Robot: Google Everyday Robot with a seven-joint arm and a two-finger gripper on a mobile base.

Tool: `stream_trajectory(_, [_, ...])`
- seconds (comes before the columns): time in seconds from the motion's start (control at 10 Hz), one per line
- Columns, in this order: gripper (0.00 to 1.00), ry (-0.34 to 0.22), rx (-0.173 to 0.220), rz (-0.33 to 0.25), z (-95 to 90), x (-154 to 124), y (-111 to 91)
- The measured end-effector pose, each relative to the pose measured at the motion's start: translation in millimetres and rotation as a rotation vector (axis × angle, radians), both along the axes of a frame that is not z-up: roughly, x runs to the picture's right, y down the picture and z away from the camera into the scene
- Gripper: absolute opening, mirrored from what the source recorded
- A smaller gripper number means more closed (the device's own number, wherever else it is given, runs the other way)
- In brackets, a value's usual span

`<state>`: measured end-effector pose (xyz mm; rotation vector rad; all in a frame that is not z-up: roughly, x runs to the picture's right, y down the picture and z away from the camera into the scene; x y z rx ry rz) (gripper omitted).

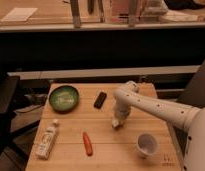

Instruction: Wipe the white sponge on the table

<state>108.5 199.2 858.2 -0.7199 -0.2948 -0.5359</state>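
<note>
Camera view is giving us the pale plank tabletop (103, 145) from above and in front, with our white arm (156, 106) reaching in from the right and bending down at its elbow near the middle of the far edge. We are holding the pincer (117, 121) pointing straight down, low over the middle of the tabletop, a little right of centre. Right at its tip we are seeing a small whitish lump, the white sponge (115, 124), lying on the wood directly under the pincer and touching it or very nearly so; we cannot tell whether the pincer is gripping the sponge or only pressing on it from above.

Around that spot, other things are sitting apart from the pincer. A green bowl (64, 97) is resting near the far left corner, and a dark flat rectangular object (100, 99) is lying just right of it, beyond the pincer. A white bottle (47, 139) is lying on its side along the left edge. An orange carrot (87, 143) is lying between the bottle and the sponge, nearer to us. A white cup (146, 144) is standing upright at the near right, close beside the sponge but clear of it.
</note>
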Motion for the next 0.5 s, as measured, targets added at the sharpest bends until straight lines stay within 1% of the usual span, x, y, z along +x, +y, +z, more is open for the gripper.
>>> stream_trajectory(0.3, [0.01, -0.01, -0.001, -0.025, 0.4, -12, 0])
stream_trajectory(0.5, [0.01, -0.012, 0.001, -0.029, 0.6, -13, 0])
